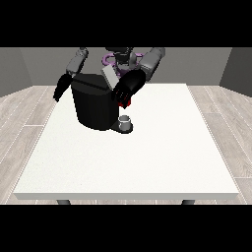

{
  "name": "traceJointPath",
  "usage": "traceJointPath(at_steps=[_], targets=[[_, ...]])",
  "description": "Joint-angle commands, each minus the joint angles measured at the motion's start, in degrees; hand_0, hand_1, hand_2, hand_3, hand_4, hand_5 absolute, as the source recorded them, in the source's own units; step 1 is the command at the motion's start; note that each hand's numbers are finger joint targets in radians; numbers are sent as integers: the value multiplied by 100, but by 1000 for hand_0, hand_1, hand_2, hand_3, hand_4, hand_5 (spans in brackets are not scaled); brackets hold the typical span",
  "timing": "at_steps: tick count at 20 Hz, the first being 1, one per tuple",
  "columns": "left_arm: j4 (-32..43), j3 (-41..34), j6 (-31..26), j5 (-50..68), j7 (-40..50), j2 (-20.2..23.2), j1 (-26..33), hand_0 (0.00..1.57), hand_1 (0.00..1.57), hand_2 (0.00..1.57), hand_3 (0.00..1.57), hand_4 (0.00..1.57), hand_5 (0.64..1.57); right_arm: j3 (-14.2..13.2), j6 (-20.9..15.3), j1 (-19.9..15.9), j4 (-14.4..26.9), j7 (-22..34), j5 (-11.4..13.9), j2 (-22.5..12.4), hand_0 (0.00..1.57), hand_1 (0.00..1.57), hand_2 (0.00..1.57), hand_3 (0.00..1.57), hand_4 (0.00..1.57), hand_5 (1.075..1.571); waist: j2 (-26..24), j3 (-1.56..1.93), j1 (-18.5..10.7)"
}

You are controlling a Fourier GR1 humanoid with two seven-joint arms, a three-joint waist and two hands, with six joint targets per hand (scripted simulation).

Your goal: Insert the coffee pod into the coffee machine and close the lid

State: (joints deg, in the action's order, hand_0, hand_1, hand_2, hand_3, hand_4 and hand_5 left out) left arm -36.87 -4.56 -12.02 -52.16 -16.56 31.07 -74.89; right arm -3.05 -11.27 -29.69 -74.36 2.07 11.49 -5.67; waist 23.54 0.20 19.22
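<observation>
Coffee machine [93, 106]: a squat black body standing on the far left part of the white desk [147, 162], with a low base plate jutting out at its lower right. Its lid [109, 76] is a pale grey flap, raised and tilted at the top of the body, so the machine stands open. A small grey cup-shaped thing [126, 121] sits on the base plate just beside the body; it may be the coffee pod, but this view does not settle that, so it is logged only as a grey thing. A red thing at the machine [126, 103] shows just under the black hand.

Hand at the view's right [127, 88]: the arm comes down from the grey shoulder at the top and crosses towards the machine's upper right corner. The hand hangs there, fingers pointing down and partly curled; whether they hold anything I cannot tell. It overlaps the machine's top edge, just below and right of the raised lid.

Hand at the view's left [61, 90]: the arm hangs down outside the machine's left side, the hand low, apart from the machine; fingers look straight and relaxed, holding nothing.

Grey thing lies below the hand at the view's right, apart from it.
</observation>
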Motion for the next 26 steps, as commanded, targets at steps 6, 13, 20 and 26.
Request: traceJointPath(at_steps=[6,13,20,26], targets=[[122,-80,355,-90,-113,22,240,0,0,481,381,0,1571,47,-76,275,-66,-85,-28,169,0,0,0,0,171,1571,-74,-19,-53],[-18,16,-140,4,479,-567,520,0,0,0,60,0,1571,-228,-70,702,597,-312,-166,118,0,0,0,0,0,1571,-1009,-15,-603],[-230,-125,-285,487,322,-1272,1360,0,0,282,0,0,1571,-369,-141,1227,928,-382,-253,182,0,0,0,0,0,1571,-1920,-18,-1328],[-113,-1520,-220,2299,-122,-2420,2463,0,0,0,0,467,1571,-541,26,1988,925,-553,-393,-3,0,0,0,0,0,1571,-2821,-33,-1825]])
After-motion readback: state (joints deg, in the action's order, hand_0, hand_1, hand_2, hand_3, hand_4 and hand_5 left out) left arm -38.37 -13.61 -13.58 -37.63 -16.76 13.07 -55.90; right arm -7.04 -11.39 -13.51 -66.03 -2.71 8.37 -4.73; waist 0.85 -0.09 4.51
